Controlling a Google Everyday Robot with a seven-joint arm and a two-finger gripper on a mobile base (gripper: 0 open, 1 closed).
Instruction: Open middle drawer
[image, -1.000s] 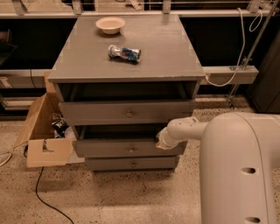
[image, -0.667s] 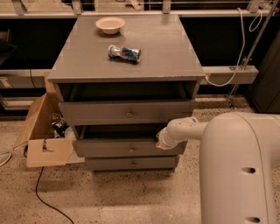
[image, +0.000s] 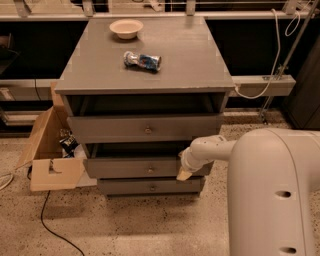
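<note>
— Middle drawer (image: 130, 167): where is it from your hand?

— Right at my gripper (image: 184, 174)! The gripper sits at the right end of that grey front, its tan tip low against the face. The front runs off to the left of it. The small round knob (image: 150, 170) is a short way left of my gripper, and nothing touches it.

— Is that gripper open or closed?

— It is open.

— Has anything changed since a second ago?

— Yes, my gripper has opened. My gripper is at the same right end of the front. The drawer is out by the same small amount, with a dark gap above it. Its front stands forward of the bottom drawer (image: 150, 187), which is just below my gripper.

— And above?

— The top drawer (image: 145, 129) is just above and left of my gripper, with a dark gap over it too. Higher up on the cabinet top (image: 195, 60), the crushed can (image: 142, 61) and the bowl (image: 126, 28) behind it lie where they were. Far to the left of my gripper, the cardboard box (image: 50, 170) stands open on the floor, as before.
</note>
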